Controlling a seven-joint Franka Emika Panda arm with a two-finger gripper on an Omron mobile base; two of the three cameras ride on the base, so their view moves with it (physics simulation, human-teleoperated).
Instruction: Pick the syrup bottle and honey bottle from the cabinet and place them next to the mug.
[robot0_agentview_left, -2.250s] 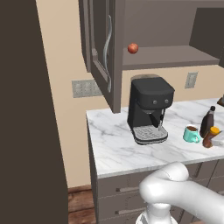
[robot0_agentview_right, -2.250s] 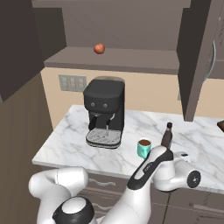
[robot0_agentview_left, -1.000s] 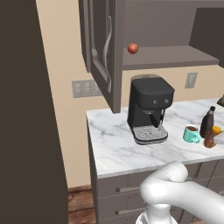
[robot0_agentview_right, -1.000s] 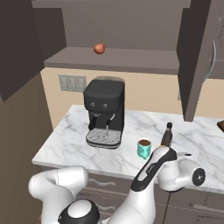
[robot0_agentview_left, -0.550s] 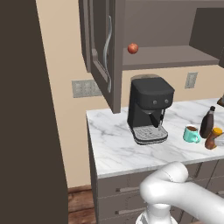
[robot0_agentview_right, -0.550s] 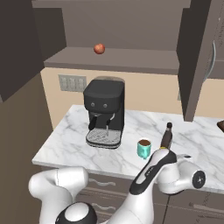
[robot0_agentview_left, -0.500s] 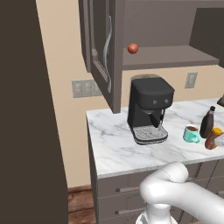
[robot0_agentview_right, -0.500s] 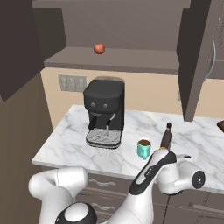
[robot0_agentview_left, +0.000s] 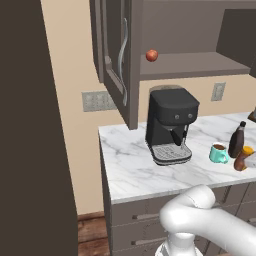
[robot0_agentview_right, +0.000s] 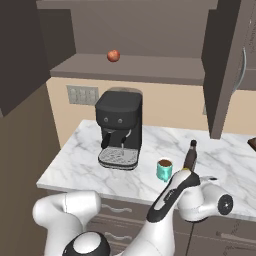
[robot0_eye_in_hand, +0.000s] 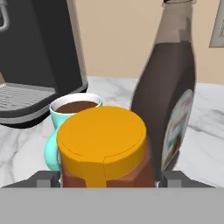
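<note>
So the honey bottle (robot0_eye_in_hand: 103, 146) is sitting right between the two gripper (robot0_eye_in_hand: 107, 178) fingers in the hand view, its yellow-orange cap facing the camera, with one finger tip (robot0_eye_in_hand: 43, 178) poking up on one side of it and the other on the opposite side. The jaws are standing wide apart, and I honestly can't tell whether they're actually pressing on the honey bottle or just flanking it. Just behind it in that view, the teal mug (robot0_eye_in_hand: 70, 113) is showing its dark brown inside, and the syrup bottle (robot0_eye_in_hand: 168, 87) is standing tall and upright right beside both of them. In the left base view everything is lining up on the marble counter (robot0_agentview_left: 125, 172) to the right of the black coffee machine (robot0_agentview_left: 169, 125): mug (robot0_agentview_left: 218, 153), then syrup bottle (robot0_agentview_left: 236, 141), then the honey bottle (robot0_agentview_left: 243, 159) near the frame edge. The right base view has the mug (robot0_agentview_right: 164, 170) and syrup bottle (robot0_agentview_right: 190, 155) just beyond the arm's wrist. The cabinet (robot0_agentview_left: 117, 55) door is hanging open above, and a small red ball (robot0_agentview_left: 151, 55) is sitting on the shelf.
</note>
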